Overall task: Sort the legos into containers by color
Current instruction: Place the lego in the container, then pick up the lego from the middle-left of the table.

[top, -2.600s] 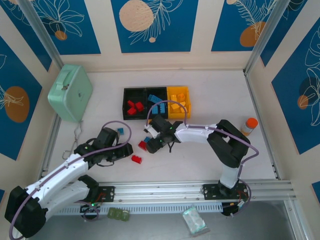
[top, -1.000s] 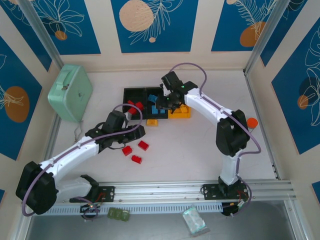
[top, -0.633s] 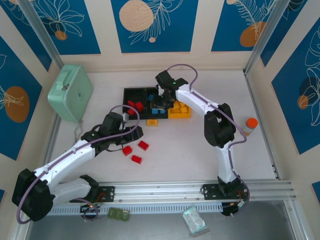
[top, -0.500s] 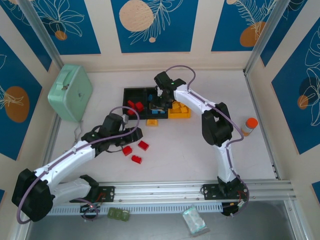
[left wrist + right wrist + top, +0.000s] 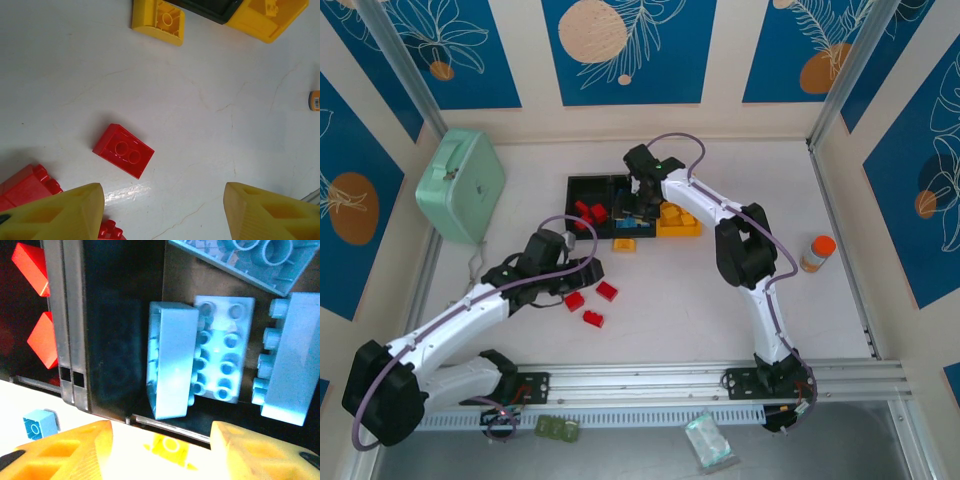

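From above, the right gripper (image 5: 633, 208) hangs over the containers (image 5: 569, 208), apparently above the middle bin. The left gripper (image 5: 585, 272) hovers over red legos (image 5: 607, 291) just in front of the containers.

Left wrist: jaws spread and empty above one red lego.

Right wrist: jaws apart, holding nothing, with blue legos (image 5: 172, 365) lying inside the containers.

Red legos (image 5: 607, 291) on table, containers (image 5: 570, 210) partly filled
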You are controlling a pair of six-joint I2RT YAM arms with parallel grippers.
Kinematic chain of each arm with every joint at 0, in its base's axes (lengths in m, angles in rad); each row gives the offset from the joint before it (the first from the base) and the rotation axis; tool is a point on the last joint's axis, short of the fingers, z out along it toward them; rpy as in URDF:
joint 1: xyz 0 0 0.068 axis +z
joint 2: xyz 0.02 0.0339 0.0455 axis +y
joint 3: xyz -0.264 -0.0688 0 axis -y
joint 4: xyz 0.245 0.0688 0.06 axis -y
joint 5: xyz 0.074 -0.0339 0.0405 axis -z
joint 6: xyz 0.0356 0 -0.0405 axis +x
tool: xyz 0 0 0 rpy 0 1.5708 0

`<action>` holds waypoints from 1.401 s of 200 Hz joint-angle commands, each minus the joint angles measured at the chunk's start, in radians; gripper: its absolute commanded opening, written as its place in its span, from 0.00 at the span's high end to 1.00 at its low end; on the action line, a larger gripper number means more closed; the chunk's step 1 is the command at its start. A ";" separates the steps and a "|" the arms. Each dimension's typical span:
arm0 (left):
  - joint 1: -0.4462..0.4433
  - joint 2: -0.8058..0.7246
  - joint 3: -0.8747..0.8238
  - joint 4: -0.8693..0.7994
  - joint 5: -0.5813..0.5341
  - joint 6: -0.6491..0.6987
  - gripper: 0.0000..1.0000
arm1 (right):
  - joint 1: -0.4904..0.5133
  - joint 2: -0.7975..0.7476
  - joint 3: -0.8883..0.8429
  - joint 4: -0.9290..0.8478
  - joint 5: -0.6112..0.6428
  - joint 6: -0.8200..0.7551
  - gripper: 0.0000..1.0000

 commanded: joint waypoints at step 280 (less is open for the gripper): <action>-0.065 0.251 -0.017 -0.154 -0.280 -0.185 0.27 | 0.236 -1.059 -1.211 0.507 -0.130 0.025 0.28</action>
